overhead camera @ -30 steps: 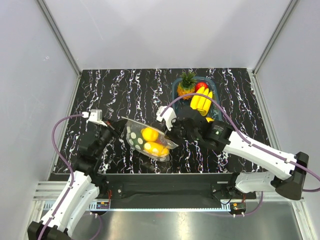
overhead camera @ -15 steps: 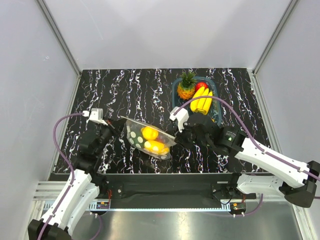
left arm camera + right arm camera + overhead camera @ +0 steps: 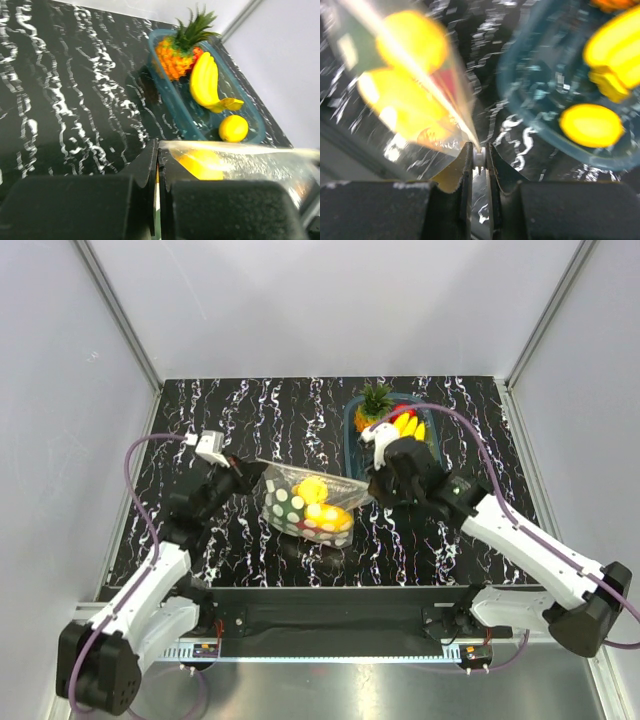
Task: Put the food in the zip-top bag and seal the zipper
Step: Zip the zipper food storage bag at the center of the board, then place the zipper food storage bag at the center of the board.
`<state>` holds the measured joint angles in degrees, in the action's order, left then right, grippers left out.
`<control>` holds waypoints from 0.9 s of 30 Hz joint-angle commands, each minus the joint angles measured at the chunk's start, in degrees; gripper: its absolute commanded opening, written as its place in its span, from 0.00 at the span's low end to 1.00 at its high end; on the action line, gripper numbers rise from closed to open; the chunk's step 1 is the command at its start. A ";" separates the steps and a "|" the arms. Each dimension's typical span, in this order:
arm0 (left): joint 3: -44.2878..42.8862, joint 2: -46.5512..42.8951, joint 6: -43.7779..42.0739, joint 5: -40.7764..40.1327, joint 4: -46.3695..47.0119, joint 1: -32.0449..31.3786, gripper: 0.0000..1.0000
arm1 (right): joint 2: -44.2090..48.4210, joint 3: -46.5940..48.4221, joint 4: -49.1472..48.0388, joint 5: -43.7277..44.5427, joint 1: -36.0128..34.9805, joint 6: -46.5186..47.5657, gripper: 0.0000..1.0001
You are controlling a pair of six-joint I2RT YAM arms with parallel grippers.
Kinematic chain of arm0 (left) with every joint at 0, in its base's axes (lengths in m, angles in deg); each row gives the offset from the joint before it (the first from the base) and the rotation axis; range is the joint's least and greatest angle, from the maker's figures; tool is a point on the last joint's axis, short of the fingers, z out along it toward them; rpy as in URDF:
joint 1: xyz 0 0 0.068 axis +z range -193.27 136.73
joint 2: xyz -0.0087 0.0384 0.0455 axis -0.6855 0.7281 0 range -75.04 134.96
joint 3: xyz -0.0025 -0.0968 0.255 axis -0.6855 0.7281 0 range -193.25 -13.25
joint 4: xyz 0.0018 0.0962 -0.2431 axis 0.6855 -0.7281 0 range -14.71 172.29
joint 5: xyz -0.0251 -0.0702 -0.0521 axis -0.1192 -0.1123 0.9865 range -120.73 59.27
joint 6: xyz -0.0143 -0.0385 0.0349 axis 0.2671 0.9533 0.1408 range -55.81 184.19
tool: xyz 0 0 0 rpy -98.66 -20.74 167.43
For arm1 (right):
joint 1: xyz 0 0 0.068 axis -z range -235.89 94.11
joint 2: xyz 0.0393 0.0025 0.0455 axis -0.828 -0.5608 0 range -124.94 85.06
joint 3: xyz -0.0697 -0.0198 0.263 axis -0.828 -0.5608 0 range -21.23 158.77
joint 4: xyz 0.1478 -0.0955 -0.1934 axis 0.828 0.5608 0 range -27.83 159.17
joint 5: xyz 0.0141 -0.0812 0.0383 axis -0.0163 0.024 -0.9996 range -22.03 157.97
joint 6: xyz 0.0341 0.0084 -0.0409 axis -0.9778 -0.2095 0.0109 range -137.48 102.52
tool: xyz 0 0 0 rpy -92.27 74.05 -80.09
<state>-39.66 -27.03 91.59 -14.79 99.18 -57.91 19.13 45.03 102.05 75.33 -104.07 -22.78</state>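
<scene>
— What does the room look like from where you stand?
— A small booth. Pale grey walls (image 3: 330, 300) close three sides, with aluminium struts (image 3: 118, 312) at the back corners.
— Any furniture?
— One table (image 3: 250, 410), its black top veined white like marble, and a silver metal rail (image 3: 330, 655) along its near edge. The light is soft and even.

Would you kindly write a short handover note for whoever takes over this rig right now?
The left hand is shut on the left end of the zip-top bag.
The right hand is shut on the bag's right end, at the zipper.
The food, yellow fruits and something pink-red, is inside the bag, which hangs stretched between both hands.
Done: food bagged.
Left: check that the zipper is pressed shut along its whole length; the pictures do not show that.
</scene>
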 commanded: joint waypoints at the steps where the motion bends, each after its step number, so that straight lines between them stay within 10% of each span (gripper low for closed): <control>1: -4.43 3.39 -0.07 -2.06 8.60 -0.04 0.00 | -1.13 2.56 3.10 1.61 6.77 -1.64 0.00; 9: -9.09 13.68 -0.07 -1.09 12.55 -4.35 0.07 | -0.86 2.29 1.26 -0.32 13.20 -3.14 0.06; 14: -10.23 13.78 -1.37 -1.71 11.51 -4.88 0.30 | -1.39 1.86 0.20 -0.50 13.29 -2.35 0.17; 21: -11.55 5.19 -4.10 -5.13 2.48 -4.97 0.66 | -0.34 4.48 0.81 -1.29 13.29 -4.10 0.98; 27: -19.35 -4.74 -5.34 -9.86 -16.22 -4.97 0.90 | 6.59 8.01 0.56 1.78 13.29 -7.88 1.00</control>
<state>-52.88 -26.85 87.77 -19.99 91.79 -62.69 19.63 49.30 104.43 74.45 -91.07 -27.74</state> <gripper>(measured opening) 0.875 0.994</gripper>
